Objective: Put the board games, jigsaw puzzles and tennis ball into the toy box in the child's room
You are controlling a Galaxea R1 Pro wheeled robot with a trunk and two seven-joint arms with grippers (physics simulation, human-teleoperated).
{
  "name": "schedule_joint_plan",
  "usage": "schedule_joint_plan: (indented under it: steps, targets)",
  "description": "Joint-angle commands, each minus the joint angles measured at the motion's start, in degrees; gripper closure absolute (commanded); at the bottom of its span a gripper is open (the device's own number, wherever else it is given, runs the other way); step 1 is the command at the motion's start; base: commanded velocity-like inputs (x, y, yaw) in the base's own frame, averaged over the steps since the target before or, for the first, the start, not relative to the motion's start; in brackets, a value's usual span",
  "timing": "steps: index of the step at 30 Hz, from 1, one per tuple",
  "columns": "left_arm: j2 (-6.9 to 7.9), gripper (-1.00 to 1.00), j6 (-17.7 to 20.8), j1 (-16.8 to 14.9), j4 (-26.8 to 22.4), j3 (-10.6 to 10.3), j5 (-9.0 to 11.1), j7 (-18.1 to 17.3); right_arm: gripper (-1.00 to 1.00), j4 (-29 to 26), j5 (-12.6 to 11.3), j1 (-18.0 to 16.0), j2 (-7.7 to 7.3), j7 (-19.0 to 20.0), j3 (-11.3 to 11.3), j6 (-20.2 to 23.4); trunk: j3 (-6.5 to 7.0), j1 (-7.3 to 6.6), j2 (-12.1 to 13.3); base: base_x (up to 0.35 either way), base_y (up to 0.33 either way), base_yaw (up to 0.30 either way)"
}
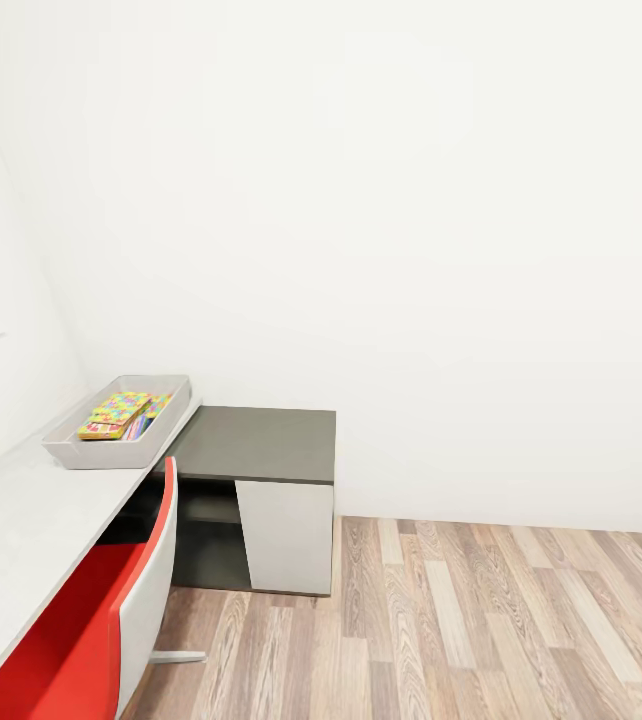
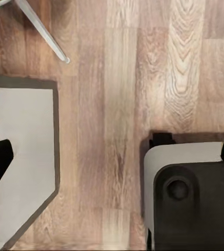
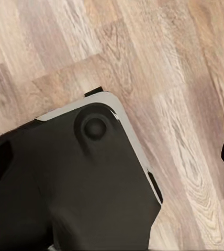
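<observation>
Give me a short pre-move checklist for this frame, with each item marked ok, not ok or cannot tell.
1. Toy box on the table: ok, it sits at the desk's far end beside the dark grey cabinet.
2. Jigsaw puzzles in the box: ok, multicolour slabs lie inside it.
3. Board games and tennis ball packed: cannot tell, the box's contents are too small to sort out.
4. Grippers free to carry: cannot tell, the wrist views show dark finger edges over wood floor, nothing visibly between them.
5. Path along the desk: not ok, a red chair stands against it.
6. Floor to the right: ok, bare planks.
</observation>
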Motion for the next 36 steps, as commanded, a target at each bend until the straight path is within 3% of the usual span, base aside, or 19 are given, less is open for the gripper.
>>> schedule_joint_plan:
  steps: [1,8,15,26,31,32,36]
  targets:
    - [0.04,-1.0,-0.9,0.9,0.2,-0.5,0.0,1.0,-1.0,0.4,-0.2,0.0,-0.01,-0.1,-0.1,-1.0,-0.09,0.04,-0.1,0.0,0.0,0.0]
    - [0.31,-1.0,-5.7,6.5,0.6,-0.5,0.0,4.3,-1.0,5.0,-0.3,0.0,-0.57,-0.3,-0.1,-5.3,-0.09,0.04,-0.1,0.0,0.0,0.0]
    - [0.38,-1.0,-6.7,9.6,0.7,-0.4,0.3,4.8,-1.0,6.0,-0.3,0.1,-0.9,-0.4,-0.1,-6.1,-0.09,0.04,-0.1,0.0,0.0,0.0]
    - [0.25,-1.0,-6.4,12.2,0.8,-0.3,0.5,5.3,-1.0,6.1,0.0,0.1,-0.97,-3.5,0.1,-6.3,-0.09,0.04,-0.1,0.0,0.0,0.0]
    - [0.19,-1.0,-6.2,12.9,0.9,-0.2,0.5,6.6,-1.0,6.2,1.5,0.1,-1.17,-5.2,0.6,-6.2,-0.09,0.04,-0.1,0.0,0.0,0.0]
    - [0.09,-1.0,-6.2,13.8,0.9,-0.2,0.6,8.4,-1.0,6.3,3.0,0.1,-1.75,-6.4,0.9,-6.2,-0.09,0.04,-0.1,0.0,0.0,0.0]
    - [0.03,-1.0,-6.2,14.2,0.9,-0.1,0.6,9.3,-1.0,6.4,3.5,0.1,-2.06,-6.9,1.0,-5.9,-0.09,0.04,-0.1,0.0,0.0,0.0]
